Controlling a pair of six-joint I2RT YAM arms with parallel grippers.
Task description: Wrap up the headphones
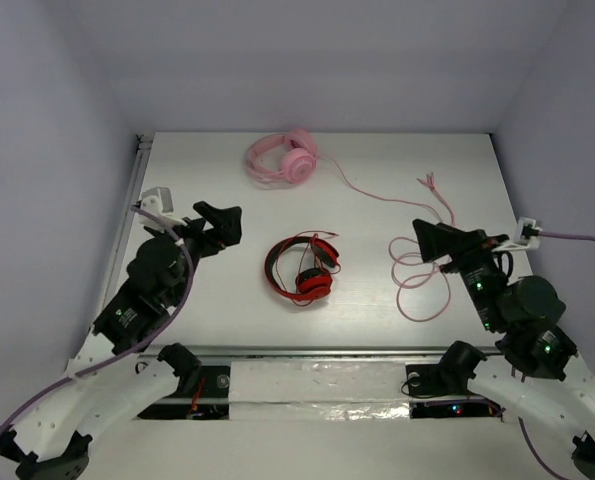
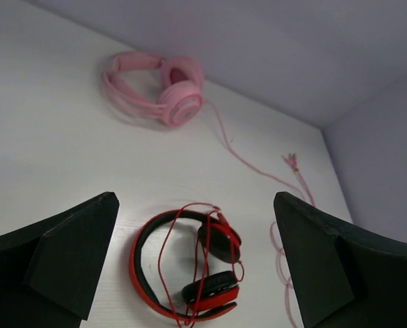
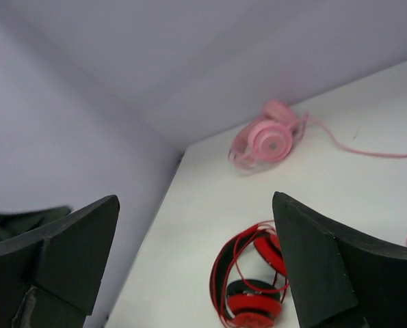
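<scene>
We see the headphones (image 1: pixel 314 285) lying flat at the middle of the table (image 1: pixel 397 180), red cups folded inward, thin red cable looped over the black-and-red headband.

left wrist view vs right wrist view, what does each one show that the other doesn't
Only the left wrist view shows the forked end of the pink cable and the right-hand wall. Only the right wrist view shows the left-hand wall. Both show the red headphones, the pink headphones, the white table and an open, empty pincer: the left pincer in one, the right pincer in the other.
</scene>
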